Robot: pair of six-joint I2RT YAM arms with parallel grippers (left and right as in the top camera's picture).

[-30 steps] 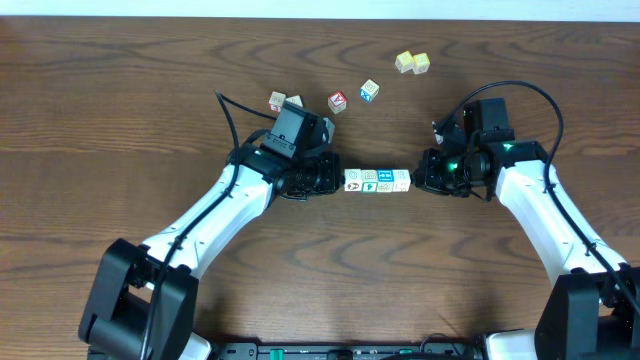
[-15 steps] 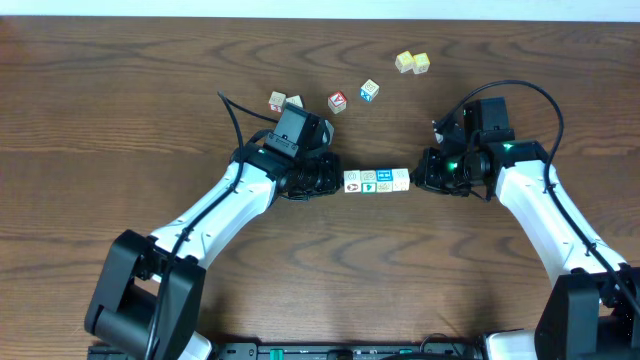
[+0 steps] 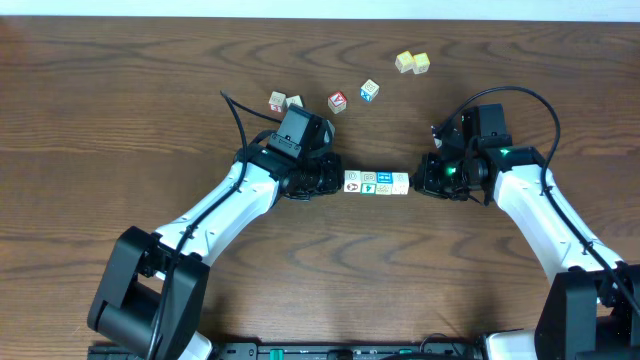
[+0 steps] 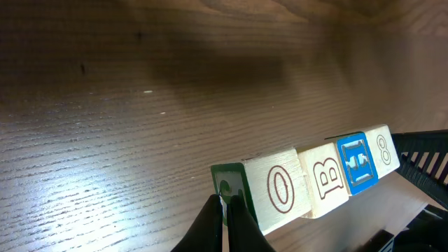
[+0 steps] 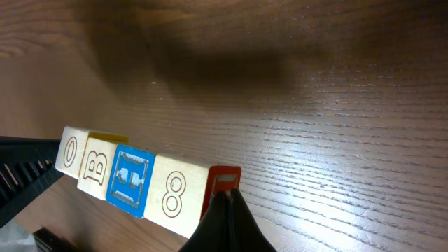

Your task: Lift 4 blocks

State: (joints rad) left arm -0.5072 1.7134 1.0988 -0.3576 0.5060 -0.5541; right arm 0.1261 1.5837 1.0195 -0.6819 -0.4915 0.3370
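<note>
Four blocks (image 3: 377,183) form a tight row at the table's middle. In the left wrist view they read O (image 4: 280,189), B (image 4: 327,179), a bright blue face (image 4: 355,162) and 8 (image 4: 383,150). My left gripper (image 3: 338,181) is shut, and its tips (image 4: 225,203) press the green end face of the O block. My right gripper (image 3: 413,183) is also shut. Its tips (image 5: 225,197) press the red end face of the 8 block (image 5: 173,194). The row is squeezed between the two grippers. It is held up above the wood.
Loose cubes lie behind the row: two yellow ones (image 3: 411,63) at the back right, a pale-blue one (image 3: 370,90), a red-faced one (image 3: 338,101), and two more (image 3: 284,101) just behind my left arm. A black cable loops over each arm.
My right gripper has stayed against the end of the row. The row and the left gripper have barely shifted.
</note>
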